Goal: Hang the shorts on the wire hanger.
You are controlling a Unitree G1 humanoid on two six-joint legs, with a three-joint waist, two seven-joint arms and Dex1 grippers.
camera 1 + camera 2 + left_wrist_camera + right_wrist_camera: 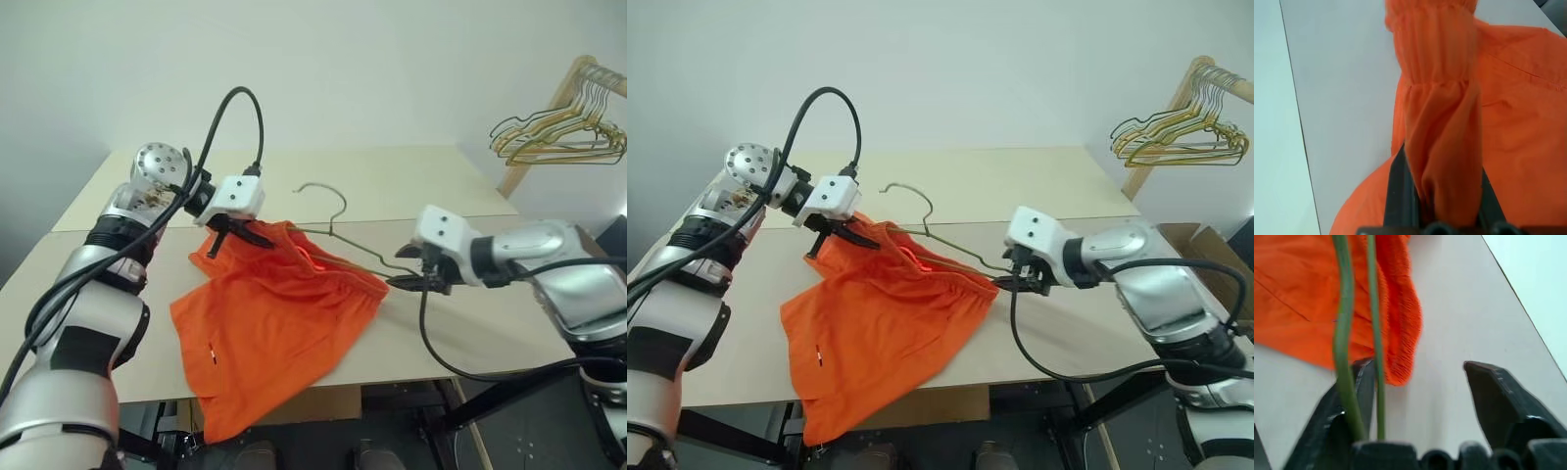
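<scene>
Shorts [269,328] are part-threaded: the wire hanger [338,240] runs through the waistband end, hook up and toward the back of the desk [411,186], lower legs of fabric drooping over the near edge. Left tool [257,235] is clenched on a bunched fold of the waistband at the upper left corner of the shorts, lifting it off the surface. Right tool [409,282] sits at the hanger's right corner with its jaws spread; the right wrist view shows two strands of the wire lying against one finger [1359,396], the other finger standing clear, so I read it as released, wire only leaning on it, not gripped. Judgement: we're mid-step, the hanger needs support before the left pulls any further. To do it well: re-clamp the right on the wire corner first, then have the left draw the waistband along the bar toward the hanger's far corner, keeping fabric taut and low. Risk: an unheld hanger slides or rotates with the cloth, and the overhanging leg may drag everything off the edge. Desk is pale beige, two panels with a seam running across. Behind, plain white wall; far right, a wooden rack [534,137] carrying a bunch of gold and green hangers [563,127].
</scene>
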